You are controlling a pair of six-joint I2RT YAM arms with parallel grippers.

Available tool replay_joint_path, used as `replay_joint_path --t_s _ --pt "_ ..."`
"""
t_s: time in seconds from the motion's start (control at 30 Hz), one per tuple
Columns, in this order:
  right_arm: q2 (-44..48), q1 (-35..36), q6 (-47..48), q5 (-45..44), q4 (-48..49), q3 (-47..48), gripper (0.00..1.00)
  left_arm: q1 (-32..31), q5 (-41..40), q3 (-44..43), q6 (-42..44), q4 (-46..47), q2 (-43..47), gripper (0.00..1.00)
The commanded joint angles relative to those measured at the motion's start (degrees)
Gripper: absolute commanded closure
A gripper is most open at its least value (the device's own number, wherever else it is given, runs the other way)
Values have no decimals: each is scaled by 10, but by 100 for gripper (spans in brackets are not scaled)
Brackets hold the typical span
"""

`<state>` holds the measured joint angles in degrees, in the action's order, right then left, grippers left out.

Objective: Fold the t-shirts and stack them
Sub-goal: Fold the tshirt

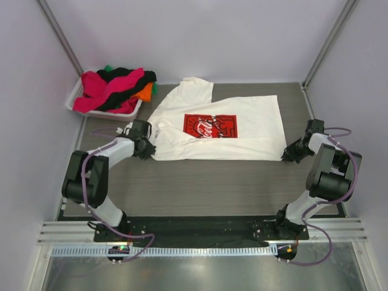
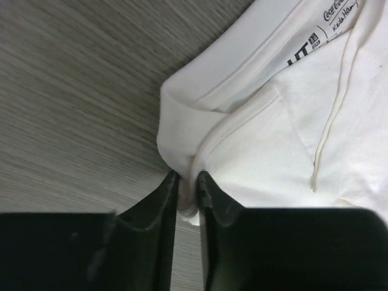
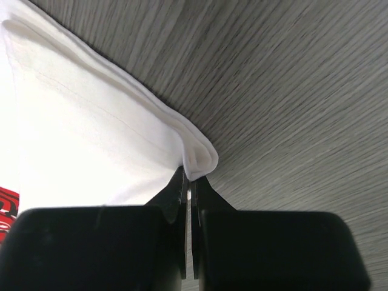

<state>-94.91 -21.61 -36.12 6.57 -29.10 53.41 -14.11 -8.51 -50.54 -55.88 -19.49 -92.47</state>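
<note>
**Holding the white shirt at two near corners**

We find the white cotton t-shirt (image 1: pixel 242 136), with its red square chest print facing up, lying spread on the grey wood-grain table (image 1: pixel 212 188). We note the left gripper (image 2: pixel 187 182) pinched narrow on a fold of cloth at the shirt's collar end. The right gripper (image 3: pixel 189 179) is clamped tight on the doubled hem corner at the opposite end. We record a heap of pink, black, orange and green t-shirts (image 1: pixel 118 88) in the small white plastic bin (image 1: pixel 77 92) at the far left.
</note>
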Motion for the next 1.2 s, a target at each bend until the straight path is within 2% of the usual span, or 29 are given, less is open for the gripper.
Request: replay_joint_path --t_s 0.0,0.03,0.1,0.33,0.53,0.77,0.8,0.83,0.87,0.9,0.93,0.97,1.0,1.03,1.13,1.17 --pt "7 -1 3 -2 0 27 99 2 -14 -38 -2 8 -8 83" --pt "12 -1 3 -3 -15 32 99 3 -16 -61 2 -19 -5 93" --pt "38 -1 3 -15 -33 48 99 3 -19 -82 5 -51 13 100" --pt "149 -23 -4 -28 -121 58 99 2 -43 -85 8 -174 153 100" --pt "254 -61 -15 -26 -157 -20 99 2 -39 -9 -17 -258 300 99" --pt "377 -142 -5 -23 -205 -120 99 2 -4 106 -93 -340 496 88" --pt "398 -138 -11 -20 -211 -124 96 2 9 125 -110 -365 518 85" --pt "407 -138 -14 -13 -218 -123 87 2 14 131 -115 -374 553 82" --pt "418 -139 -34 -18 -231 -118 71 3 17 136 -121 -387 575 72" --pt "446 -140 -40 -16 -241 -121 51 3 23 139 -124 -397 592 42" --pt "458 -140 -45 -12 -240 -125 16 3 26 138 -128 -418 621 30" --pt "468 -139 -47 -16 -238 -128 6 2 30 134 -128 -426 634 21" --pt "472 -140 -48 -21 -238 -125 1 2 30 128 -128 -434 645 11" --pt "470 -140 -48 -21 -240 -121 0 3 25 107 -122 -449 655 8" --pt "452 -140 -48 15 -234 -96 0 3 -4 72 -78 -431 652 6" --pt "448 -140 -47 37 -224 -86 0 3 -6 50 -59 -398 640 6"
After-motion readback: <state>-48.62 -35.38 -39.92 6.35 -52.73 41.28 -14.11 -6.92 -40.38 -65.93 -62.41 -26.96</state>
